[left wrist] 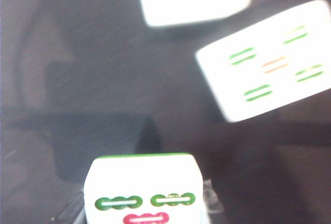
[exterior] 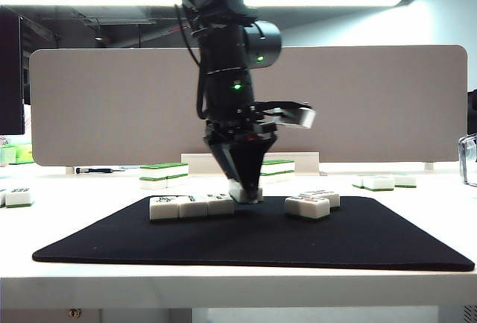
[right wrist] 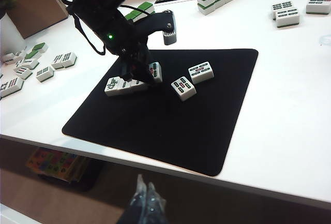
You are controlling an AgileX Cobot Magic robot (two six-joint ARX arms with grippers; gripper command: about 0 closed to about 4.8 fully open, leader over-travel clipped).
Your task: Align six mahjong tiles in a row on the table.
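Exterior view
Mat: a thin, matte black mat (exterior: 253, 245) with rounded corners lies on the smooth white table (exterior: 238, 286).
Row: three glossy white blocks (exterior: 191, 206) with thin green bases sit touching in a line on the mat.
Left gripper: the left gripper (exterior: 250, 195) points straight down just beside the row's end, its dark tapered fingers clamped on a fourth tile (exterior: 243, 192).
Loose tiles: two more tiles (exterior: 313, 203) lie on the mat near the gripper, apart from the row.
Divider: a grey rounded-corner panel (exterior: 246, 107) stands behind the mat.

Left wrist view
Held tile: white face, green edge — two green bar marks above one red (left wrist: 142, 195), blurred.
Neighbour: a tilted tile with four green marks and one orange (left wrist: 271, 63) lies on the mat.

Right wrist view
Right gripper: the right gripper (right wrist: 145, 199) hangs off the table's near edge, well apart from the mat — fingertips pressed together, holding nothing.
Writing: none readable.
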